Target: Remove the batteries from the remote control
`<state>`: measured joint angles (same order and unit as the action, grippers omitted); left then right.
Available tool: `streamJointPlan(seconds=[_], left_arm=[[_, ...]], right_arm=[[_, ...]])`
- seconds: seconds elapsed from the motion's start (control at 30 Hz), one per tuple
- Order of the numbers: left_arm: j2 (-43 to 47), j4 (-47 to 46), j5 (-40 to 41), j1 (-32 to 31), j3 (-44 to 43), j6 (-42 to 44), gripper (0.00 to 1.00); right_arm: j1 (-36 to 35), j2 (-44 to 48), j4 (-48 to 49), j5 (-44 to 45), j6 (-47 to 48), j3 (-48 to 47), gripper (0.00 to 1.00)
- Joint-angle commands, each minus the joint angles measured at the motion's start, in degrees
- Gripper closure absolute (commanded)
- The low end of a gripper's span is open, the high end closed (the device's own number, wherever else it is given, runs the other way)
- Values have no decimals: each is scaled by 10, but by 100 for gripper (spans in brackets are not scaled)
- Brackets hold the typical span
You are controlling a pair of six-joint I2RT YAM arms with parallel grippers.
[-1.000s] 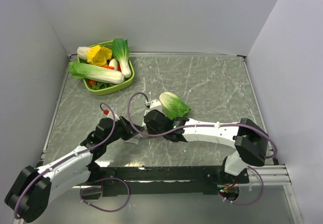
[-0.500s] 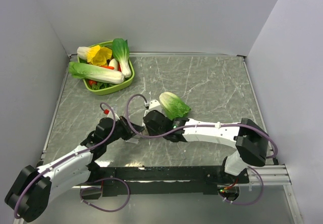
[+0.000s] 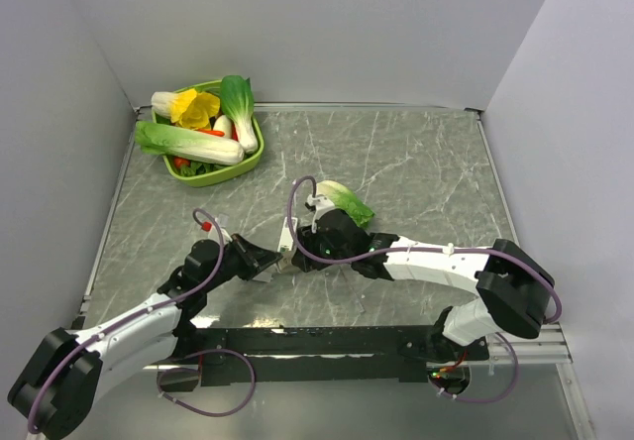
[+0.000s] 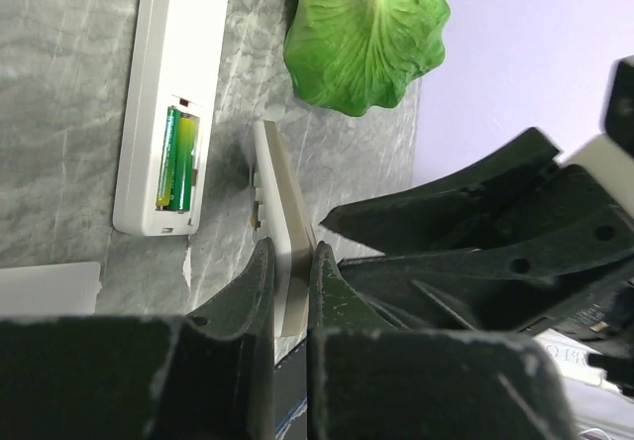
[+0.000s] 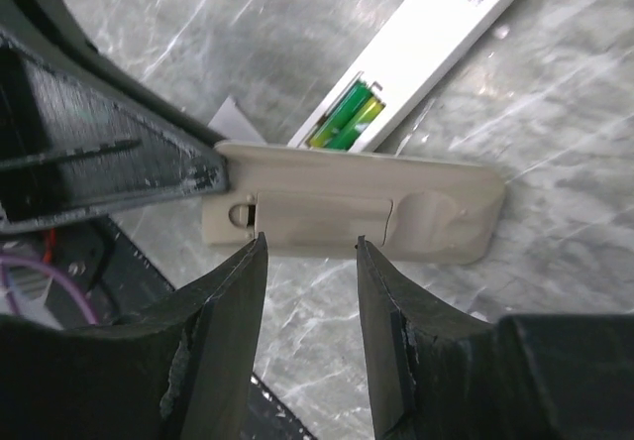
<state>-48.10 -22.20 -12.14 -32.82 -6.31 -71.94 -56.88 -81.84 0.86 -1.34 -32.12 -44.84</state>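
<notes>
The desk (image 3: 426, 153) carries a cabbage (image 3: 349, 202) near its middle. Just beside it, slightly toward the near edge, the remote control (image 4: 168, 63) lies face down, its compartment uncovered. The left hand (image 4: 291, 262) is pressed together on 1 end of a second remote (image 5: 396, 207), held on edge above the desk. The right hand (image 5: 310, 250) is spread in front of that second remote, gripping nothing. The batteries (image 4: 178, 158), green, perhaps 2 side by side, sit in the slot.

Likely trouble: nothing pins the remote, so prying a spring-loaded cell could drag or flip it. The slot is narrow for those fingertips, and a freed battery may roll away. The held remote could also bump the other one.
</notes>
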Motion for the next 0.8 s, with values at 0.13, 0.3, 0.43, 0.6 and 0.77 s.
streamJointPlan(seconds=[0.13,0.3,0.43,0.6,0.77], left_arm=[[1,-58,7,-6,42,-26,99],[3,-62,10,-7,47,-29,99],[-1,-62,11,-8,45,-29,99],[-8,-65,9,-8,43,-29,99],[-14,-70,7,-8,44,-30,99]], right_arm=[[16,17,99,-74,-24,24,49],[16,5,103,-71,-26,21,48],[16,-1,106,-71,-26,17,48],[15,-10,102,-61,-24,14,48],[16,-18,106,-58,-22,13,48]])
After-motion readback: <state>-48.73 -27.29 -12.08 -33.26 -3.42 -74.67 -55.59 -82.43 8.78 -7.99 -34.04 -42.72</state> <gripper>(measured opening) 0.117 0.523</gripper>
